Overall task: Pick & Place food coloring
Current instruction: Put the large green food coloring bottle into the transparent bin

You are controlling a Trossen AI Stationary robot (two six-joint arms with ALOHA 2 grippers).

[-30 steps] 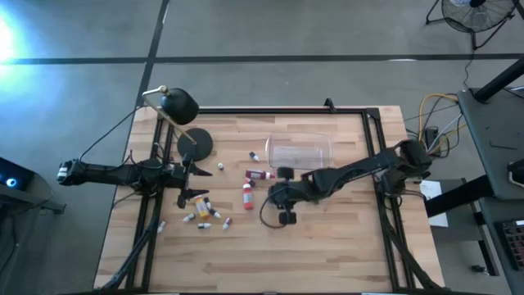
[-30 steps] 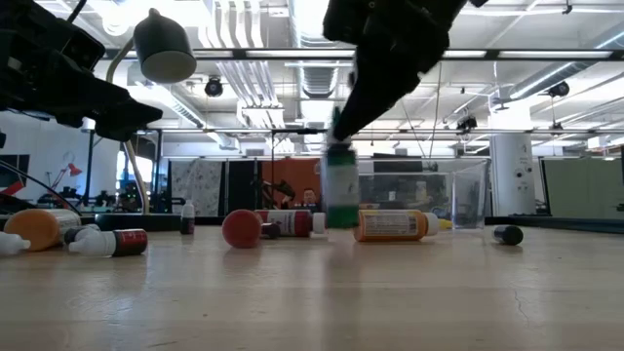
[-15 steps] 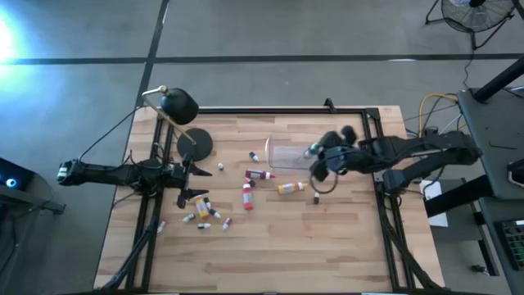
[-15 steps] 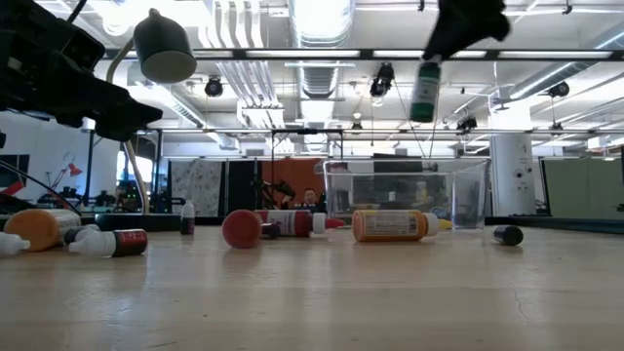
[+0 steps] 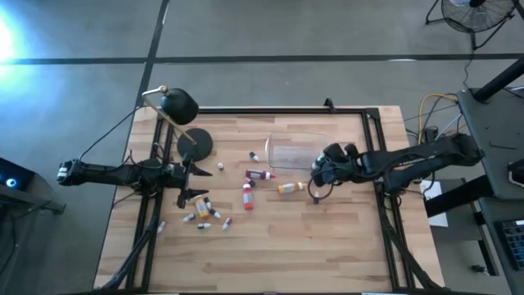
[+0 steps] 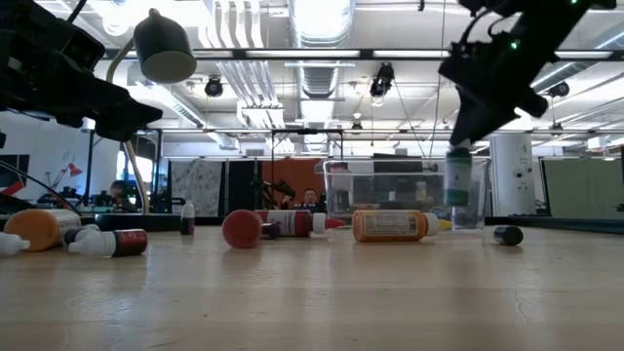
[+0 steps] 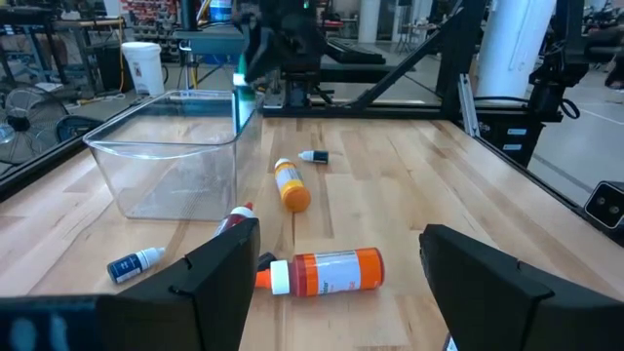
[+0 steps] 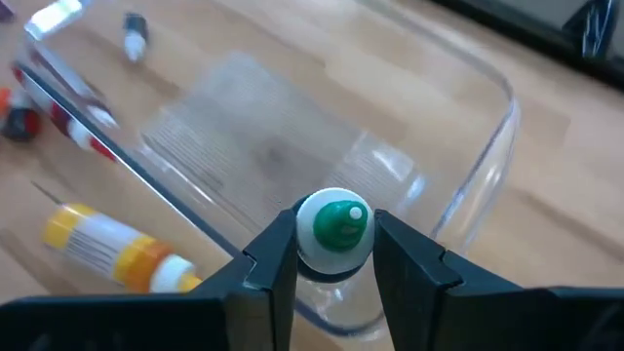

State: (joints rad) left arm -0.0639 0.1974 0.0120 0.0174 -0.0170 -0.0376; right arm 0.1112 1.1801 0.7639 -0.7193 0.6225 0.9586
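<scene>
right hand (image 8: 334, 255): pinching green-capped food coloring bottle (image 8: 334, 229) upright over clear tub (image 5: 296, 152) rim | left hand (image 7: 336, 283): spread, beside desk lamp (image 5: 180, 106)

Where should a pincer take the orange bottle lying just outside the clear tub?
Across the middle of its body. The orange bottle lies on its side, so coming straight down with the fingers closing across its width suits it; the round body may roll if nudged. The clear tub is close behind, and the right pincer is busy, shut on the green-capped bottle.
</scene>
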